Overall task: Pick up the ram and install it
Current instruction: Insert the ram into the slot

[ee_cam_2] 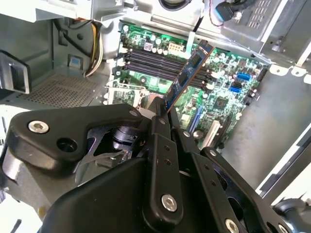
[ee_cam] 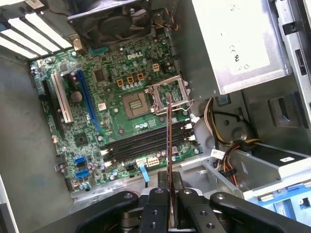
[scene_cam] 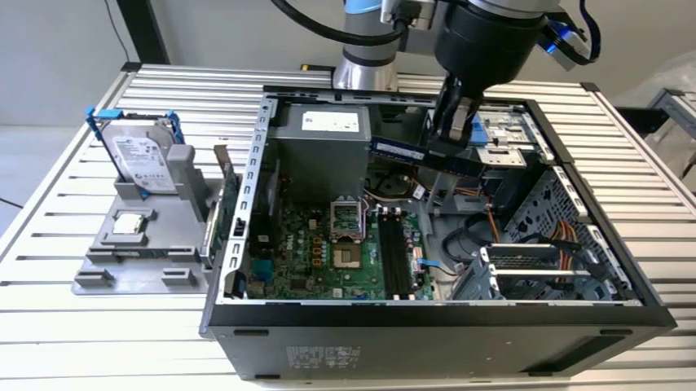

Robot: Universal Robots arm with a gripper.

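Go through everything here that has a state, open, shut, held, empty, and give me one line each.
gripper: shut on the ram.
ram: held in the air above the motherboard, not in a slot.
memory slots: empty.
computer case: lying flat, side open.
hard drive: standing upright in a grey holder beside the case.

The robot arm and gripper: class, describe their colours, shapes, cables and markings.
The arm is a silver-grey tube with light-blue joint caps and a black cylindrical wrist. A thick black cable loops beside it. The gripper is matt black, built of flat, rounded linkage bars pinned with silver screws, narrowing toward the tip.
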